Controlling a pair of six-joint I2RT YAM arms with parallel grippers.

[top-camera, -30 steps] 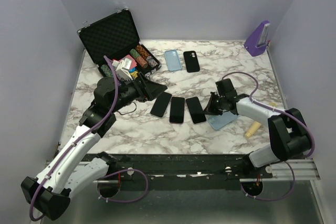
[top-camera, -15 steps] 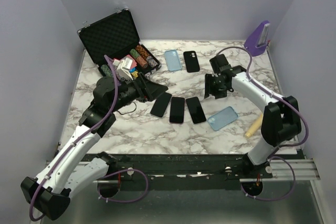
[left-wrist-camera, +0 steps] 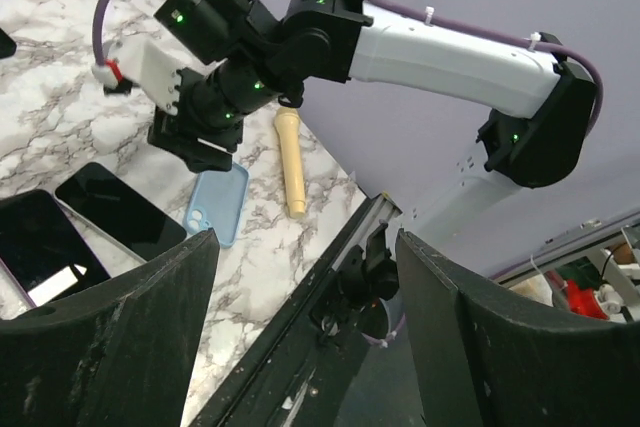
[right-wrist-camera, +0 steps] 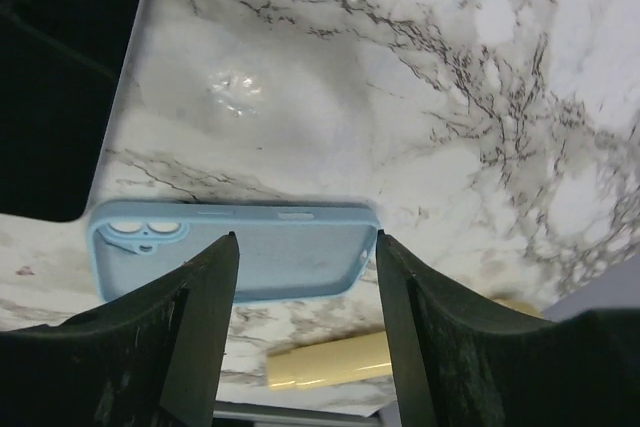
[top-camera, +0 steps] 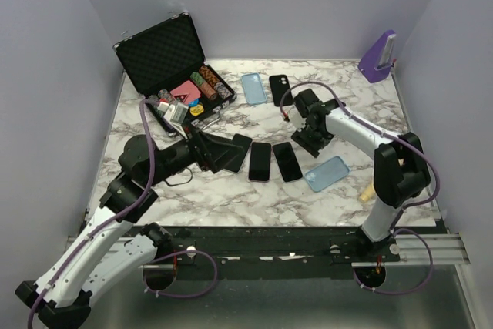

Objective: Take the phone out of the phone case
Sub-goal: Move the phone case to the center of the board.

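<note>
A light blue phone case [top-camera: 326, 173] lies open side up on the marble, and its bare inside shows in the right wrist view [right-wrist-camera: 235, 257]. Three dark phones lie in a row to its left: one [top-camera: 287, 161] nearest, one [top-camera: 259, 161] in the middle, and the leftmost [top-camera: 241, 142] partly under my left gripper [top-camera: 223, 152]. That gripper is open and holds nothing [left-wrist-camera: 307, 237]. My right gripper [top-camera: 313, 142] hovers just behind and left of the case, open and empty [right-wrist-camera: 305, 237]. From the left wrist I also see the case [left-wrist-camera: 217, 205].
A cream cylinder [top-camera: 371, 189] lies right of the case. At the back lie another blue case [top-camera: 253, 88] and a black phone or case [top-camera: 280, 90]. An open black chip case [top-camera: 173, 63] stands back left, a purple metronome [top-camera: 377, 57] back right.
My right gripper opened, left the light blue case on the table and moved back. My left arm pulled toward the near edge, its gripper now over the leftmost phone.
</note>
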